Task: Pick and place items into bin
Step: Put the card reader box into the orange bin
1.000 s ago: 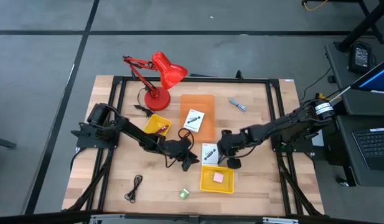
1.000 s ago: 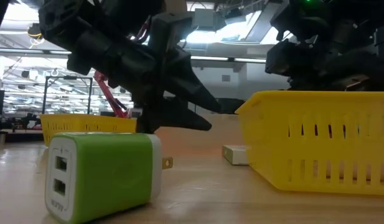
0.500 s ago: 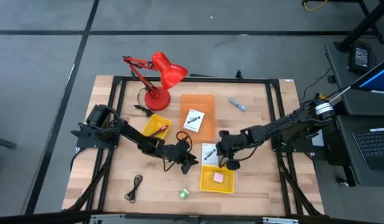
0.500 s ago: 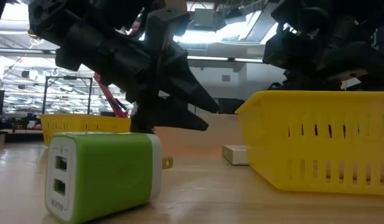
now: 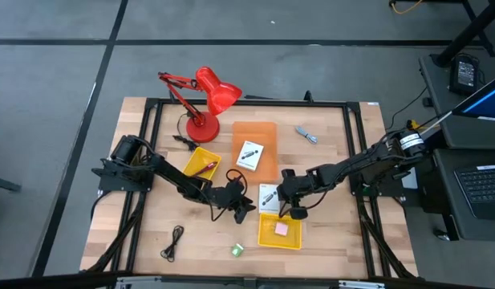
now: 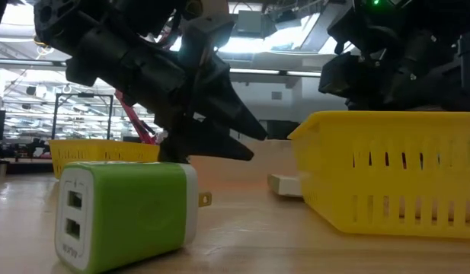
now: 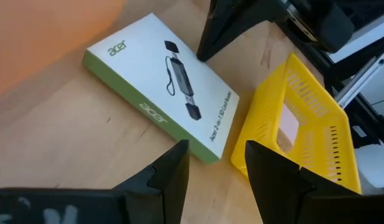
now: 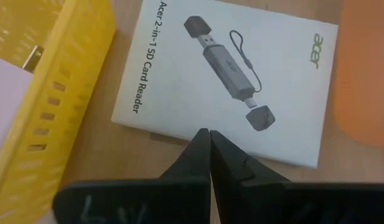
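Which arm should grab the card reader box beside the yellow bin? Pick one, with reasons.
Left. The left gripper is open, facing the card reader box; the right gripper is shut at its edge.

White card-reader box [image 5: 269,195] lies flat mid-table, touching the yellow bin [image 5: 280,230]; a second box [image 5: 249,154] rests on orange — green charger [image 5: 238,250] near the front edge; black cord [image 5: 174,241] front-left.

Centre of high view: white card box [image 5: 269,195] is hemmed by the yellow bin [image 5: 280,230] below, the orange mat [image 5: 255,149] above, the left gripper [image 5: 241,207] at its left and the right gripper [image 5: 285,193] at its right. Bare wood is left open at lower left beside the black cord [image 5: 173,242].
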